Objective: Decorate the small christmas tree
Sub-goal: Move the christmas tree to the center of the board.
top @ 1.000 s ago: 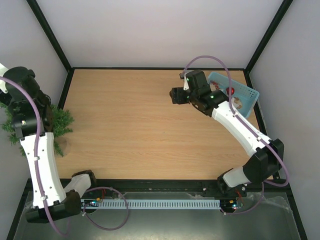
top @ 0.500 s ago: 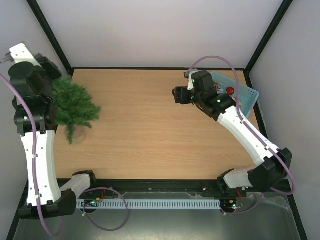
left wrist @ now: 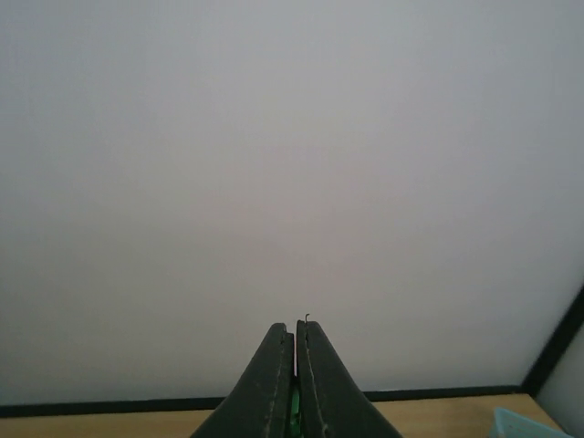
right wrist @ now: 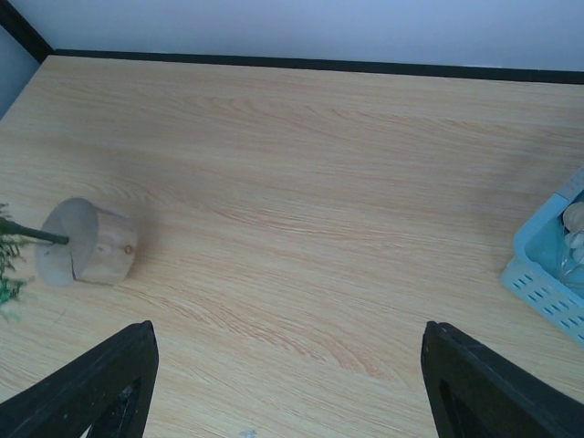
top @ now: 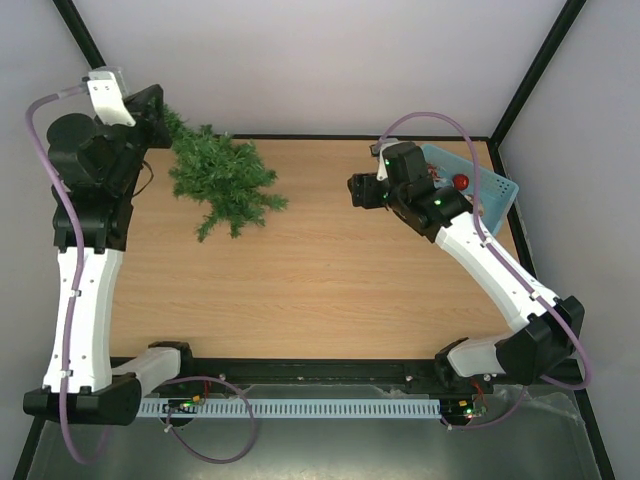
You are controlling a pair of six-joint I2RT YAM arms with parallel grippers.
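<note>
L arm is up high at the back-left corner. L claw (top: 163,116) is clamped on the small christmas tree (top: 222,182), gripping it at the narrow end. In the L wrist view the L claw (left wrist: 295,325) has both fingers pressed together w/ a sliver of green between them low down and plain wall behind.

Tree hangs tilted off the claw, bushy part spreading toward front-right, over the back-left part of the surface (top: 320,280), near the back edge. From above, foliage hides the foot.

R wrist view catches the foot: a small round wooden base (right wrist: 91,245) at far left, w/ a thin dark stem running left into a few green needles at the frame edge. Base is tipped on its side w/ a shadow under it. Can't tell if it touches the surface (right wrist: 319,173).

R claw (top: 353,190) is over the back-right area, well apart from the tree. In its own view the R claw (right wrist: 287,326) has jaws wide apart over bare wood.

Just beside it, toward the back-right corner, is a blue basket (top: 500,188) w/ a red ball (top: 460,182) in it. One corner of the basket (right wrist: 538,274) shows at the R wrist view's right edge, w/ pale items inside.
</note>
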